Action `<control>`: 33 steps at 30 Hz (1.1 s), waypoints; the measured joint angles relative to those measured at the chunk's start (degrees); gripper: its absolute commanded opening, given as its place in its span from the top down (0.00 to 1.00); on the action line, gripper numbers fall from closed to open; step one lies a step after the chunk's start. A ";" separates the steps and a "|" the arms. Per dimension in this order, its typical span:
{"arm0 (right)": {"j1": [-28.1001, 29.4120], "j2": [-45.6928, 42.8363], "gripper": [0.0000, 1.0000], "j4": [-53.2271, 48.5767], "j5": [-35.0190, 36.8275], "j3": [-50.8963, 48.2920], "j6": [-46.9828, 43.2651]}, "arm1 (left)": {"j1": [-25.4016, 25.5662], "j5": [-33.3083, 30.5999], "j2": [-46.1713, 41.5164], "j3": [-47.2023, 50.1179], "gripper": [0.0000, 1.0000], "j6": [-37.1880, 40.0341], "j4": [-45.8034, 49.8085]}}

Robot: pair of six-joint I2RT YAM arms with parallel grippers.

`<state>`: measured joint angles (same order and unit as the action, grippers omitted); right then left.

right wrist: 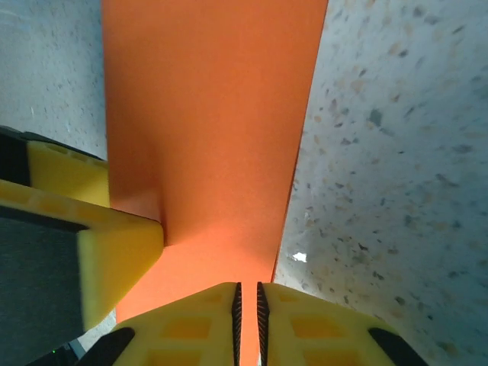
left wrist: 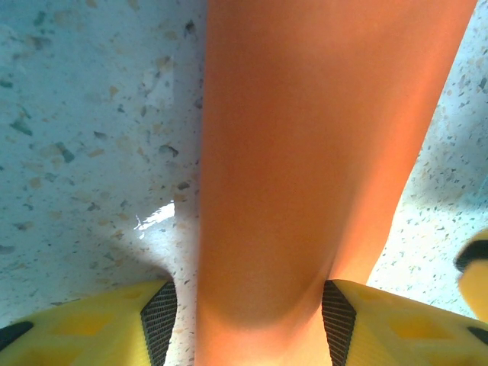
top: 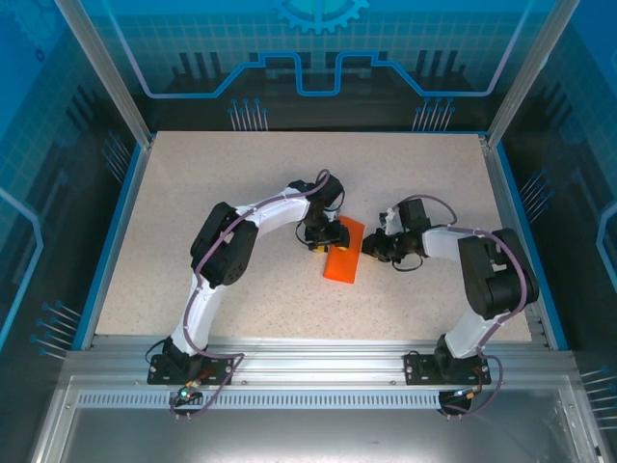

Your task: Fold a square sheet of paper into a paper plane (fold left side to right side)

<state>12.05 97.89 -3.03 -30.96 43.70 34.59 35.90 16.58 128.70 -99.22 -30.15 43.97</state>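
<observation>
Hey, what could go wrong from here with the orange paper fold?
1. The right gripper is just above the thin orange paper at one edge; pulling could tear it or skew the crease.
2. The left gripper straddles the paper close beside the right one; they might collide.

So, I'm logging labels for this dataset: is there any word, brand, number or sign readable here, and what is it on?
No text can be read anywhere.
The paper is plain orange and unmarked.
The back wall carries a gear drawing and line patterns, but no words or numbers.
</observation>
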 measured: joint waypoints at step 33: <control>2.56 5.99 0.89 -6.32 3.13 6.67 -1.53 | 0.09 -3.41 -5.01 4.35 0.38 0.33 -0.20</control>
<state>14.61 103.88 -9.34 -27.83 50.37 33.06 35.99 13.17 123.70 -94.87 -29.82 43.77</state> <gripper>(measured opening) 0.111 0.621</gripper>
